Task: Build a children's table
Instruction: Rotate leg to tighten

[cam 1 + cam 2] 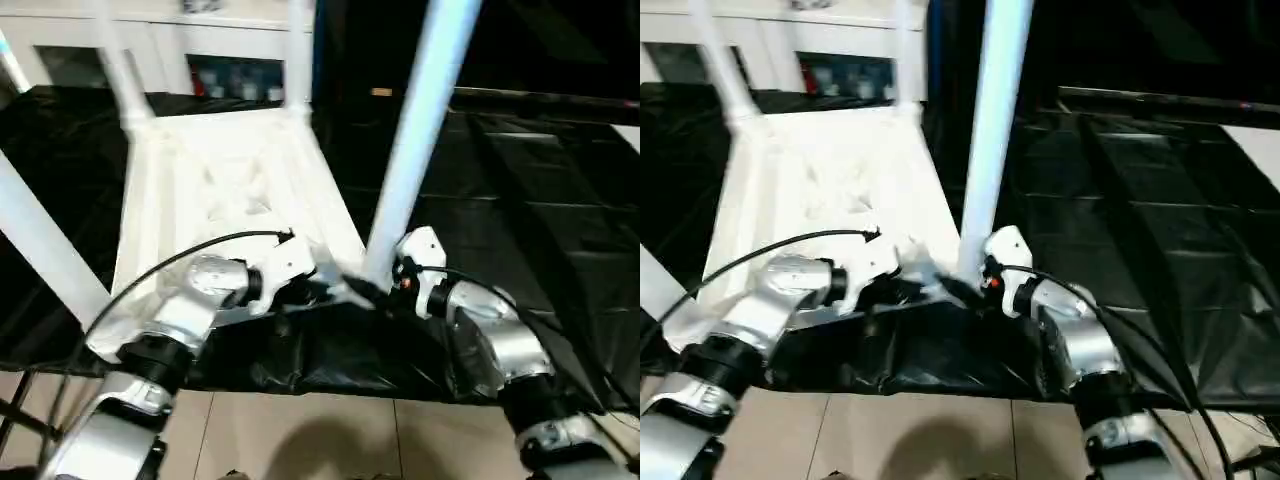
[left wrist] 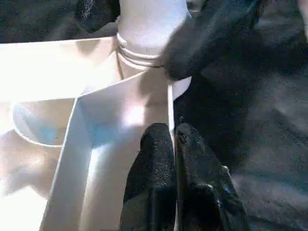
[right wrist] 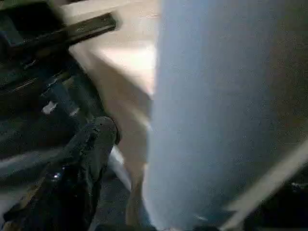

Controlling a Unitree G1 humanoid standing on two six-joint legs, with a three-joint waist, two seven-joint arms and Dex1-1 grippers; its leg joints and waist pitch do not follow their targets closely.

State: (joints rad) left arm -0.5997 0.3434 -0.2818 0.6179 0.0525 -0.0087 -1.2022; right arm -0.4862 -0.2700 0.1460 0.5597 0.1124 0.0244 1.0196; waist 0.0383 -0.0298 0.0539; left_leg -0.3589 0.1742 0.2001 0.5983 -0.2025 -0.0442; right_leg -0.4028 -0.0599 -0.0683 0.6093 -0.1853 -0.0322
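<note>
The children's table lies upside down on the black cloth, its ribbed white underside [image 1: 230, 190] facing up. Its legs stand up from the corner sockets: two at the far end [image 1: 125, 70] [image 1: 300, 50], one at the near left [image 1: 40, 240] and one at the near right [image 1: 420, 130]. My left gripper [image 1: 335, 288] is shut on the top's thin rim [image 2: 169, 103] beside the near-right socket. At the foot of the near-right leg [image 3: 216, 110] my right gripper [image 1: 388, 280] stands open, one finger [image 3: 94, 144] a gap away from the tube and the other hidden behind it.
The large black-draped table [image 1: 520, 200] stretches away to the right, its front edge just below my grippers. Pale floor tiles [image 1: 300, 430] lie under my forearms. A white glass-door cabinet [image 1: 230, 65] stands behind the work.
</note>
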